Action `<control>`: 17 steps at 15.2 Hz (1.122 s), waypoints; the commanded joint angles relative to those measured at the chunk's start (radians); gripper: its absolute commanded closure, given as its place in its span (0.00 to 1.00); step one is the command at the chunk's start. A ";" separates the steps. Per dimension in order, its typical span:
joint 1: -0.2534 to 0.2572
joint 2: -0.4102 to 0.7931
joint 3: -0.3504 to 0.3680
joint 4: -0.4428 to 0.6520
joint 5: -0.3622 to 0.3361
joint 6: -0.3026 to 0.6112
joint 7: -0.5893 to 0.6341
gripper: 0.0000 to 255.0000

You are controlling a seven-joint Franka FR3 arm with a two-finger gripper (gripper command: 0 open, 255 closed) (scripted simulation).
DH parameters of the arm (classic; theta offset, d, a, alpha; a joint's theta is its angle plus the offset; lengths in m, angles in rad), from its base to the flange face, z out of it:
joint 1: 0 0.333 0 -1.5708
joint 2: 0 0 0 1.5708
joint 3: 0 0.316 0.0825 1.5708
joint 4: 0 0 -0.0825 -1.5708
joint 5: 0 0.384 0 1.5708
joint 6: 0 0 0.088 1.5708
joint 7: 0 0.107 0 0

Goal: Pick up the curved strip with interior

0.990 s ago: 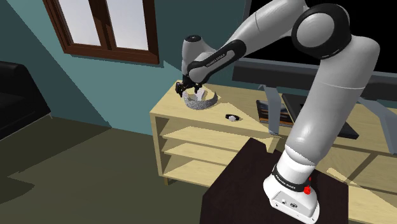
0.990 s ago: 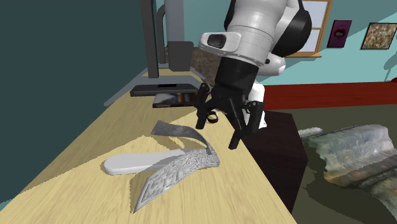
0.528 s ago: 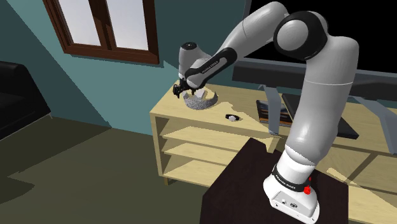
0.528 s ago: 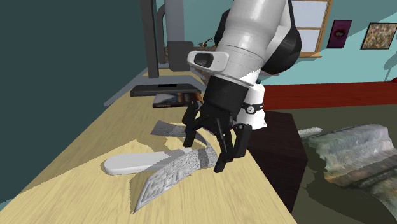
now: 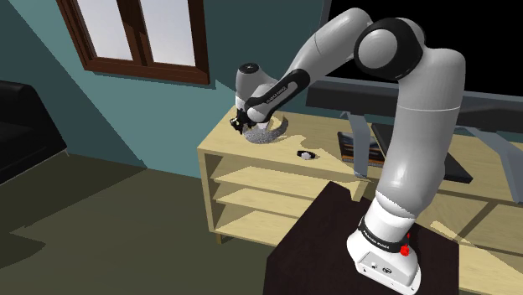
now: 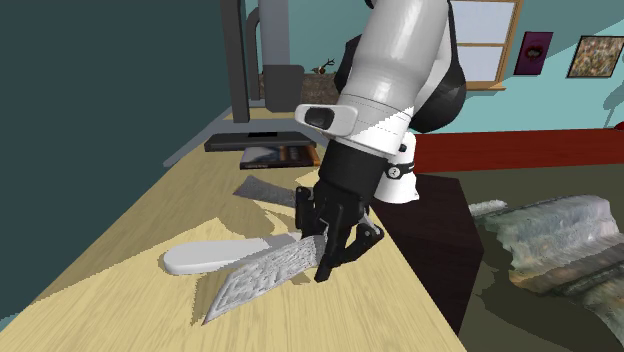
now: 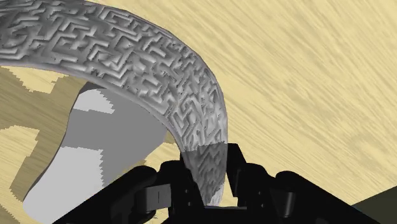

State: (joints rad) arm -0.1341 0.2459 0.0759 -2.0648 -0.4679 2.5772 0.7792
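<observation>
Robot arm at the grasp stage. The gripper (image 6: 318, 242) is down on the wooden worktop (image 6: 110, 300). Its two black fingers stand either side of the grey curved strip (image 6: 262, 272), near the middle of the arc. In the wrist view the gripper (image 7: 207, 183) appears closed on the curved strip (image 7: 159, 70), with the patterned wall pressed between both fingers. The strip rests on the worktop around a pale flat inner floor (image 7: 95, 149), close to the worktop's front edge in the second exterior view. In the shoulder view the gripper (image 5: 243, 124) is at the left side of the strip (image 5: 270, 134).

Risks, as judged: the hold is near the arc's middle, but on lifting either free part may swing down and twist out of the fingers. The thin wall gives little contact area. A slip here could send the strip over the nearby edge.
</observation>
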 commanded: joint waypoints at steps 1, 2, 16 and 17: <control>0.000 0.000 0.000 0.000 -0.001 0.001 0.001 1.00; 0.000 0.000 0.000 0.000 -0.001 0.001 0.000 1.00; -0.009 -0.067 0.019 0.035 0.060 -0.096 -0.063 1.00; -0.009 -0.074 0.021 0.040 0.066 -0.107 -0.070 1.00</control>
State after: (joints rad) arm -0.1427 0.1803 0.0950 -2.0258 -0.4070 2.4797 0.7150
